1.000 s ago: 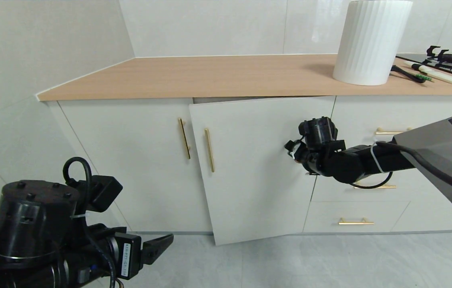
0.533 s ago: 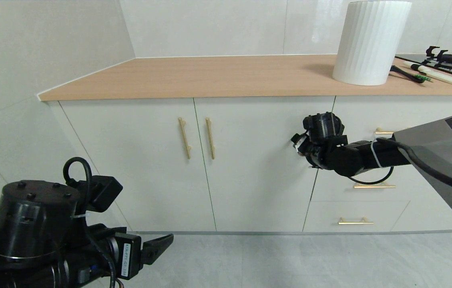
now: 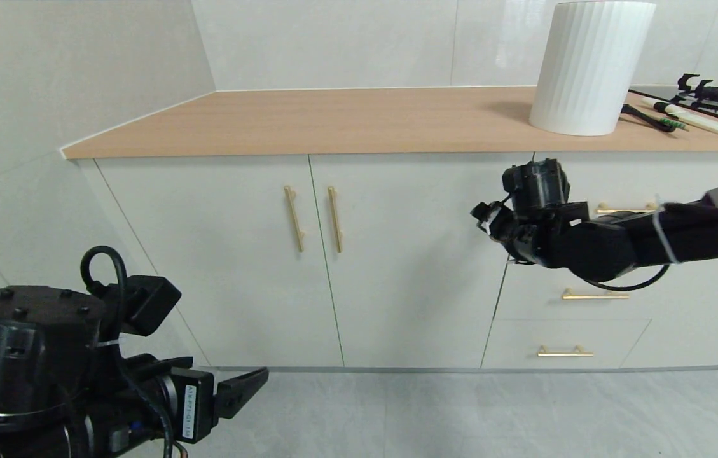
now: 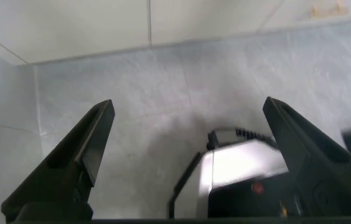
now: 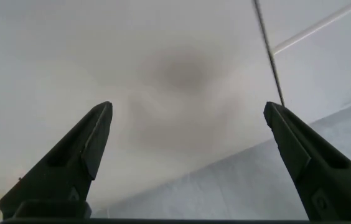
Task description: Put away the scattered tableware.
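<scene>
the right tool (image 5: 188, 109) is held spread wide, nothing gripped, before the closed cabinet door (image 3: 409, 254); the left tool (image 4: 188, 107) is likewise spread, nothing gripped, above the floor (image 4: 163, 81).

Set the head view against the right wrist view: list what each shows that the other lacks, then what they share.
Head view: wooden countertop, white ribbed container, utensils beside it, gold door handles, left gripper. Right wrist view: right gripper with fingers spread open, nothing between them. Shared: closed cabinet door, grey floor.
</scene>
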### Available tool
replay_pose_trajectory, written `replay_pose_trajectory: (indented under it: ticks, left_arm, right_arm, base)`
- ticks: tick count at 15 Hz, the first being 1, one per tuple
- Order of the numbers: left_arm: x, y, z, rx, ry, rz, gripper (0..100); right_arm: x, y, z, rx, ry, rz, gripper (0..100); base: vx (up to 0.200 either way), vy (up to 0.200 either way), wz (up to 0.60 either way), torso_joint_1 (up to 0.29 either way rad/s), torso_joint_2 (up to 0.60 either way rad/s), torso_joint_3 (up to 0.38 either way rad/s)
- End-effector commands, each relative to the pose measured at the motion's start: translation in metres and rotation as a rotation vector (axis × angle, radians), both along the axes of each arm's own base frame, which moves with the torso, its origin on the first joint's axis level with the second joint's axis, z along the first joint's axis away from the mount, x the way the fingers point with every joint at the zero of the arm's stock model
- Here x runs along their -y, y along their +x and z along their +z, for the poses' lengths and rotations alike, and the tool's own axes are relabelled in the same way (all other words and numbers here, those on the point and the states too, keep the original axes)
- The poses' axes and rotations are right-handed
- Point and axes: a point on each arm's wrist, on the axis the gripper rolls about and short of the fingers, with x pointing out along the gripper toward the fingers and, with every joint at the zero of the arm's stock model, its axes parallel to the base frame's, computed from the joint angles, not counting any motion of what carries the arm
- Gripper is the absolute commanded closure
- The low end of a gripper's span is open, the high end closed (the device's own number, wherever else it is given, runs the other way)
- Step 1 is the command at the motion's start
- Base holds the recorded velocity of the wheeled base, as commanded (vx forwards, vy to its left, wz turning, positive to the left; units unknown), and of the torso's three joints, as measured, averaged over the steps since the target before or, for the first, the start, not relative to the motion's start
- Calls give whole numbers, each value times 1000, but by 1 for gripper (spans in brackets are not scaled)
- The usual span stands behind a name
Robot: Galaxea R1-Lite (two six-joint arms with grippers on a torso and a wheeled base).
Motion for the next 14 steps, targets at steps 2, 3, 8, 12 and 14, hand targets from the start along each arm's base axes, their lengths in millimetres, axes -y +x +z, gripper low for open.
replay_pose_trajectory:
  ticks: [2, 3, 8, 12, 14]
  left_arm:
    - [-20, -22, 16, 104, -31, 66, 0]
    - [-27, -29, 14, 115, -32, 91, 0]
    - [-86, -121, -14, 262, 23, 211, 0]
    - [-106, -176, -34, 338, 104, 209, 0]
    - [-108, -194, -47, 385, 123, 322, 0]
  right_arm:
    - [64, -137, 77, 169, -48, 7, 0]
    - [77, -159, 75, 179, -88, 1, 0]
    - [166, -335, 49, 466, -412, -113, 0]
    - [182, -407, 25, 516, -582, -210, 0]
    - [183, -439, -4, 458, -620, -302, 0]
  base:
    - [0, 0, 0, 0, 0, 0]
    - [0, 0, 0, 0, 0, 0]
    - [0, 0, 0, 0, 0, 0]
    - [0, 0, 0, 0, 0, 0]
    - [0, 0, 0, 0, 0, 0]
